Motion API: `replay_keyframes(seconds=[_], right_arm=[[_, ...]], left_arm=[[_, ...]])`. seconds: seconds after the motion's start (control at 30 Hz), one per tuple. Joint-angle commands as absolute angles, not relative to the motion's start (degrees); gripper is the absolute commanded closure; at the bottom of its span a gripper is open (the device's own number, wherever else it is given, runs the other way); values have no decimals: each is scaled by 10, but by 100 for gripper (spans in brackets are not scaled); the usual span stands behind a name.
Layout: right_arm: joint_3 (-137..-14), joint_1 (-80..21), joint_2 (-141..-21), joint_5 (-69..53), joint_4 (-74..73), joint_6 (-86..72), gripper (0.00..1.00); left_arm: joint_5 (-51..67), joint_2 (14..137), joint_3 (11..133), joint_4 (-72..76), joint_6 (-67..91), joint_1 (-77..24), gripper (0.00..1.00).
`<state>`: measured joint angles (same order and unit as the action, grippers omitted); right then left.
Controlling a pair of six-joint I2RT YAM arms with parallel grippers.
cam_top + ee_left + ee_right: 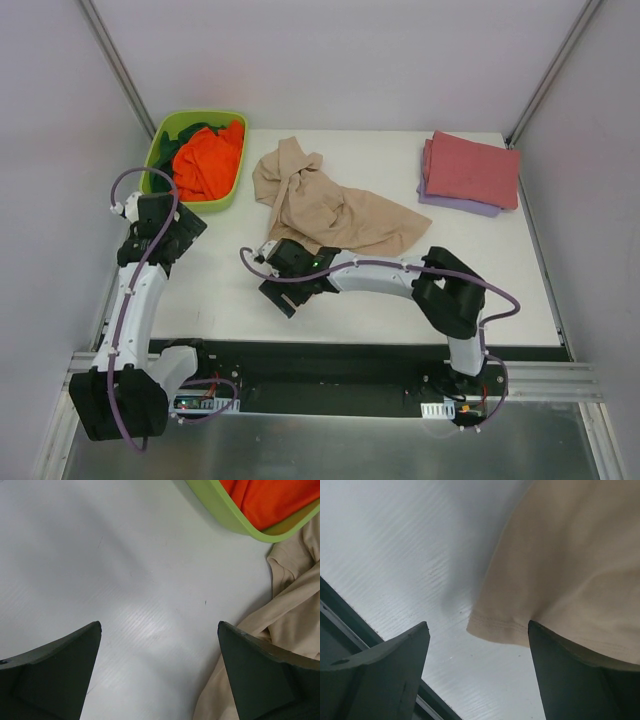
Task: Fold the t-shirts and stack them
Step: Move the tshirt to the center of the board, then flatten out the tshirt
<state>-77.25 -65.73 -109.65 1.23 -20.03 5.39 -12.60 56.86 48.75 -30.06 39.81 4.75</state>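
Step in hand, we judge: getting hold of tan shirt [320, 210] to spread it flat before folding.
- Right pincer [477, 630]: spread, nothing pinched. Stitched hem corner lies between its jaws, rest of cloth runs ahead of it.
- Next move, we reckon: lower to table [400, 290], close on hem alone.
- Left pincer [160, 625]: spread above bare ribbed sheet. Glossy lime tub [220, 510] ahead of it, holding bunched orange shirt [205, 160].
- Tan cloth: soft, matte, crumpled.
- Red shirt [475, 168]: folded flat on lavender shirt [455, 203], well apart from both pincers.
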Motion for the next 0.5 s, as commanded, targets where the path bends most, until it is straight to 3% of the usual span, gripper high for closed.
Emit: replay_keyframes(seconds=[0.0,0.2,0.33,0.4,0.47], right_arm=[[-817,-677,-1128,40,-258,67,20],[-838,-677,-1157,69,-286,50,33],[-836,-676,-1171,160,-308,5,43],[-831,-676,-1165,215,-316,-25,61],[-814,-673,-1145,238,-312,-39,69]], left_arm=[[-99,567,483,-299,409,63,1],[-91,576,485,-301,406,70,1],[-89,572,484,-300,403,72,1],[-92,569,483,-300,403,71,1],[-94,565,481,-300,403,72,1]])
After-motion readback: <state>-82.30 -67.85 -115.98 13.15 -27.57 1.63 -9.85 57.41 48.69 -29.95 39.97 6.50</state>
